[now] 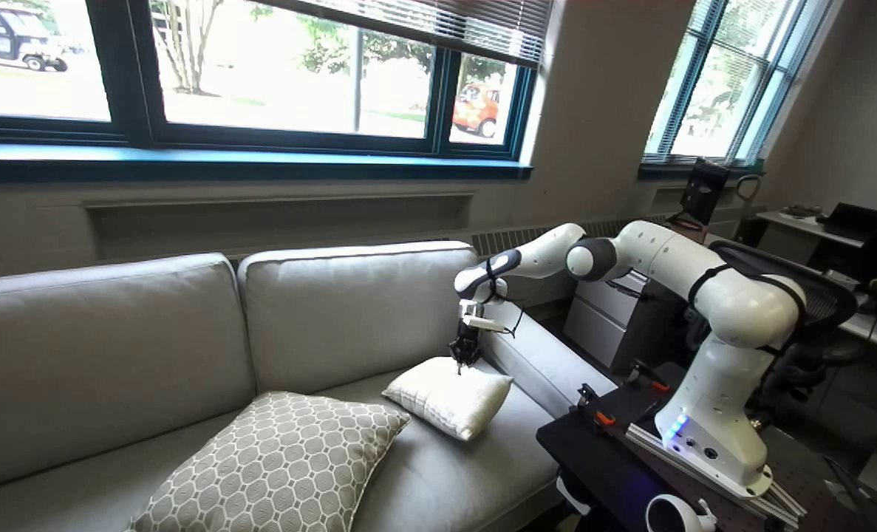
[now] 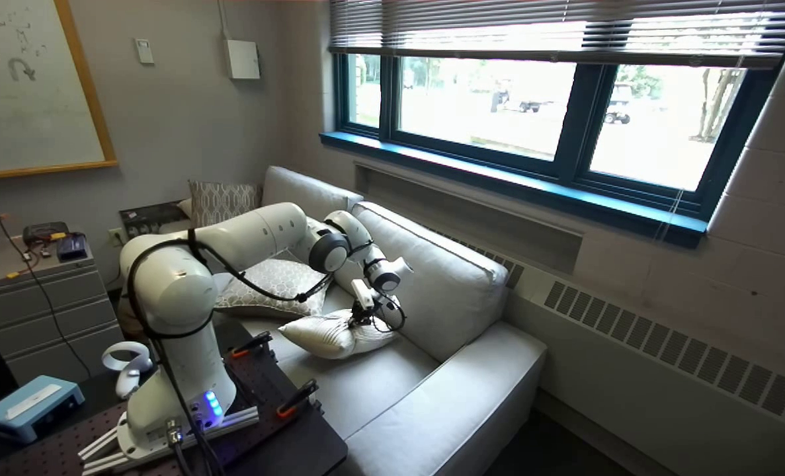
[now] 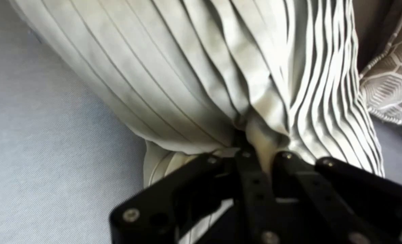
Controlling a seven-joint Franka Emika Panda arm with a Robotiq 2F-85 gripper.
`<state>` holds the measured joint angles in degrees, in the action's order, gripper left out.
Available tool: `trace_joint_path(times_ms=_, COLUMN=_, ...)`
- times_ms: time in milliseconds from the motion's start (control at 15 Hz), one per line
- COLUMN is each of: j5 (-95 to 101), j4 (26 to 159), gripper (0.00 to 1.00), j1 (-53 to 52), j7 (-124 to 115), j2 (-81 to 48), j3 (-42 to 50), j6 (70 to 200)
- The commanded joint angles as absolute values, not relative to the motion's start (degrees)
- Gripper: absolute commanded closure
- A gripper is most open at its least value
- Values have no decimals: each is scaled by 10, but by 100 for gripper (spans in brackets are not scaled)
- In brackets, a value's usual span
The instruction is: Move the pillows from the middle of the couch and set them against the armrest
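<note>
The small white pillow (image 1: 445, 399) lies on the seat of the light grey couch (image 1: 357, 318); in an exterior view bare seat shows between this white pillow (image 2: 319, 334) and the armrest (image 2: 458, 403). My gripper (image 3: 263, 149) comes down from above and is shut on it, with pleated white cloth bunched between the black fingers. The fingertips are buried in the folds. The larger lattice-patterned pillow (image 1: 283, 465) rests on the couch beside the white one, farther from the armrest. Its corner, the patterned pillow (image 3: 394, 78), also enters the wrist view at the right.
Behind the white pillow rises a large back cushion (image 1: 357, 288). The arm's base stands on a dark table (image 2: 286, 430) with clamps (image 2: 296, 400) at its edge, close to the couch front. Another patterned cushion (image 2: 223, 200) leans at the couch's far end.
</note>
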<state>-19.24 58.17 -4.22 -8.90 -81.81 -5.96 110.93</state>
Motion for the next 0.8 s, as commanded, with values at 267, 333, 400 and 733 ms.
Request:
trace_joint_path(times_ms=267, j5=-195, j4=708, gripper=92, j1=-47, j7=-193, j2=-703, j3=26, j6=1207)
trace_joint_path(times_ms=333, j5=-199, j4=733, gripper=92, j1=-46, j7=-196, j2=-690, j3=33, j6=1228)
trace_joint_path(times_ms=400, j5=-202, j4=759, gripper=92, j1=-47, j7=-202, j2=-679, j3=41, j6=1251)
trace_joint_path(times_ms=733, j5=-222, j4=897, gripper=92, j1=-64, j7=-234, j2=-607, j3=81, j6=1375)
